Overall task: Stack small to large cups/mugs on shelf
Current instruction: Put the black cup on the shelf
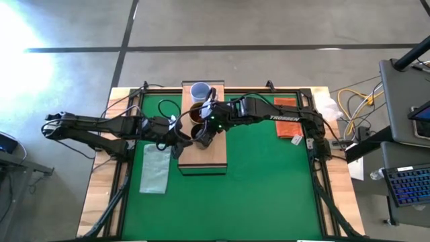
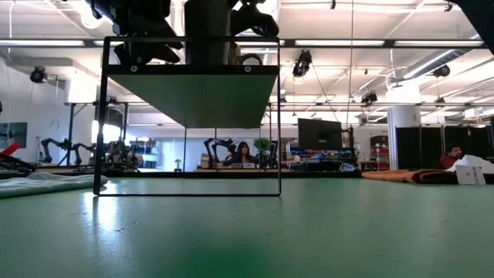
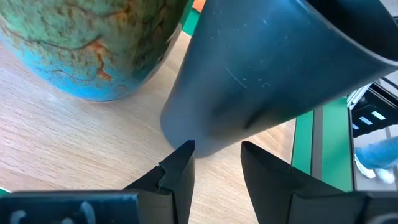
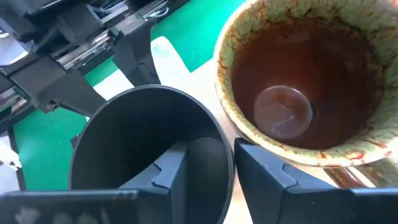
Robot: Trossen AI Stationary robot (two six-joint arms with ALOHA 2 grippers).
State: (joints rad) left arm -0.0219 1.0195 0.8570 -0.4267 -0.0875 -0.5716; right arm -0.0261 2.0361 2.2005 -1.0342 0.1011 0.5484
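Note:
The light-wood shelf (image 1: 205, 156) stands mid-table on green felt. On its far end stands the pale blue-grey mug (image 1: 199, 91). Nearer is the brown/gold mug (image 1: 195, 114), whose inside shows brown in the right wrist view (image 4: 292, 93). The slim black cup (image 1: 203, 136) is just on the near side of the brown/gold mug. My right gripper (image 1: 208, 128) comes from the right and is part open at the cup's rim. My left gripper (image 1: 183, 138) comes from the left. It is open, with its fingertips at the cup's lower end (image 3: 186, 130). My right gripper straddles the black cup's rim wall (image 4: 225, 144), not gripping it yet, on the side toward the brown mug, with one finger (image 4: 174, 165) inside the cup and one (image 4: 264, 171) outside. The fingers come from above, slanting down. The cup's mouth faces up and its lower end is at the shelf top. My left gripper's fingertips (image 3: 181, 155) stand at the cup's base; I cannot tell whether they touch it.
A pale green cloth (image 1: 156, 168) lies left of the shelf. An orange-brown cloth (image 1: 287, 115) with a white tag (image 1: 296, 139) lies at the right. In the low view the shelf (image 2: 193, 93) stands raised on thin legs, and people sit in the room behind.

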